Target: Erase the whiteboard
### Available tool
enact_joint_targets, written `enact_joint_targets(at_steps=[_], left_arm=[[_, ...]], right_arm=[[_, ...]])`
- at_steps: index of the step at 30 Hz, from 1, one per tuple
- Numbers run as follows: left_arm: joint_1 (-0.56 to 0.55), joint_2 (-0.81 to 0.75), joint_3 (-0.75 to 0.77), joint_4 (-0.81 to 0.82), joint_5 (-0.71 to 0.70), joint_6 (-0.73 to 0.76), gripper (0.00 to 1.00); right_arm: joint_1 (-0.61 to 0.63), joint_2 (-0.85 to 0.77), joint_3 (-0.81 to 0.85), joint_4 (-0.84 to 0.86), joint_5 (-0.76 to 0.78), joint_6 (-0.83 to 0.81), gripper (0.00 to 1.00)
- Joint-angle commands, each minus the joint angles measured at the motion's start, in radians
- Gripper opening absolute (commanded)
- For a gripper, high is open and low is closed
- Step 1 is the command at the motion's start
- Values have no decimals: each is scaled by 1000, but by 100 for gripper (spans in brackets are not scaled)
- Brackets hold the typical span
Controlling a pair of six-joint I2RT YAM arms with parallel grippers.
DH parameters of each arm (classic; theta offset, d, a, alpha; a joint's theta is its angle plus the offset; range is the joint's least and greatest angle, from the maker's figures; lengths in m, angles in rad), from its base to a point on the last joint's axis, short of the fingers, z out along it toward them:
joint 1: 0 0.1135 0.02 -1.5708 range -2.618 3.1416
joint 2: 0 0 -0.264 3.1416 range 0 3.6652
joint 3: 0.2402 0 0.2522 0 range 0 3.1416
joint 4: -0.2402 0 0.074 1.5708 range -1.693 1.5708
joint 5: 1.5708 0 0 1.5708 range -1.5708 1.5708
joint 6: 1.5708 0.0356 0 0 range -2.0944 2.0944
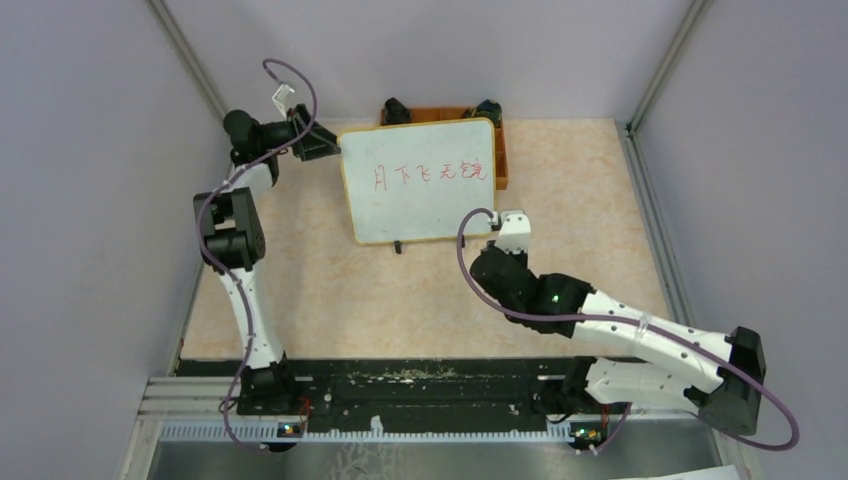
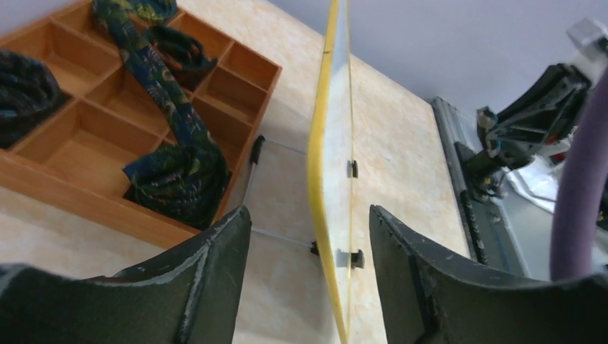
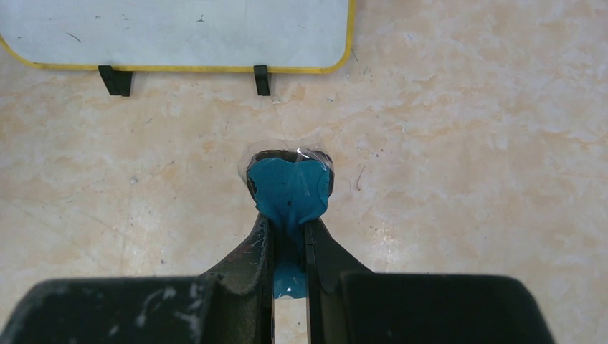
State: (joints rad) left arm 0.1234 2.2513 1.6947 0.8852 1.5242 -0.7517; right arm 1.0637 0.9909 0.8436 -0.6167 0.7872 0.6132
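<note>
The whiteboard [image 1: 418,180] stands upright at the table's back middle on two black feet, with red handwritten characters [image 1: 428,173] across its face. My left gripper [image 1: 330,145] is open at the board's upper left edge. In the left wrist view the board's yellow-framed edge [image 2: 324,143] runs between the two fingers of the left gripper [image 2: 308,211] without touching either. My right gripper [image 1: 488,248] sits just below the board's lower right corner, shut on a blue eraser [image 3: 289,188] that bulges past the fingertips of the gripper [image 3: 290,223]. The board's bottom edge [image 3: 179,32] is ahead of it.
An orange wooden tray [image 1: 500,150] stands behind the board, and the left wrist view shows its compartments [image 2: 79,150] holding dark patterned cloth [image 2: 176,179]. Grey walls close in the left, back and right. A black rail [image 1: 420,385] runs along the near edge.
</note>
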Motion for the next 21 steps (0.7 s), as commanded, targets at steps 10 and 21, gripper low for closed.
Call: enact_joint_targets(at_steps=[10, 21], left_arm=[[-48, 270, 306, 905, 203, -962, 61], [-50, 224, 213, 905, 197, -913, 46]], right_arm=[[5, 15, 40, 47, 0, 13, 0], [5, 22, 36, 50, 4, 15, 0]])
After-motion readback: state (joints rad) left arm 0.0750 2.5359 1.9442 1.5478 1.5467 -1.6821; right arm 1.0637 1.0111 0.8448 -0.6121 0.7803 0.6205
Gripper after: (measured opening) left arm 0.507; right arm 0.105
